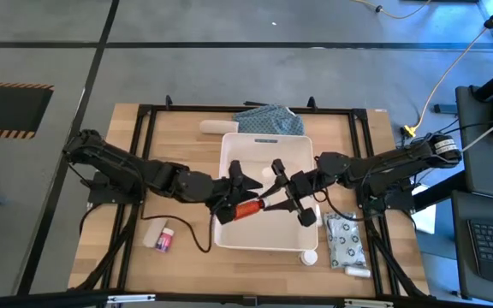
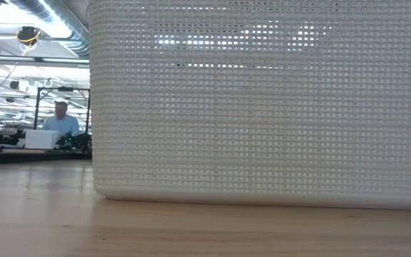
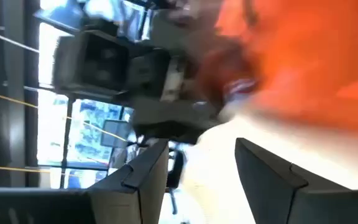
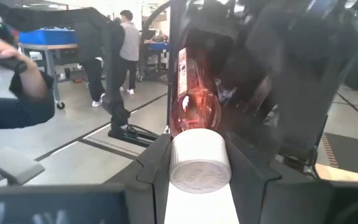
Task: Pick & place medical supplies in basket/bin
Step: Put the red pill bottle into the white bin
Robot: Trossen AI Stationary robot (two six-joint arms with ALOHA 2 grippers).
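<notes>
The white bin (image 1: 229, 162) stands in the middle of the table; its wall (image 2: 262, 107) fills the low view. A red bottle (image 1: 246, 209) with a white cap hangs level over the bin's near half, between my two grippers. My right gripper (image 1: 270, 200) comes in from the table's right and is shut on the bottle. My left gripper (image 1: 229, 204) comes in from the left and stands open at the bottle's other end. In the left wrist view the bottle is a red-orange blur (image 3: 303, 56) beyond the open fingers, with nothing between them. My right gripper pinches the red bottle's white cap (image 4: 197, 163) between its two fingers, one on each side of the cap. The fingers lie about level, coming from the table's right, in line with the bottle. The bottle's body (image 4: 191, 106) reaches straight out past the fingertips, clear of the bin's floor.
Left of the bin lies a pink-labelled white item (image 1: 163, 238). A grey patterned pouch (image 1: 345, 239), a small white round item (image 1: 309, 256) and a white tube (image 1: 358, 272) lie at its near right. A white tube (image 1: 216, 127) and blue-green cloth (image 1: 268, 120) lie behind it. People stand beyond the table.
</notes>
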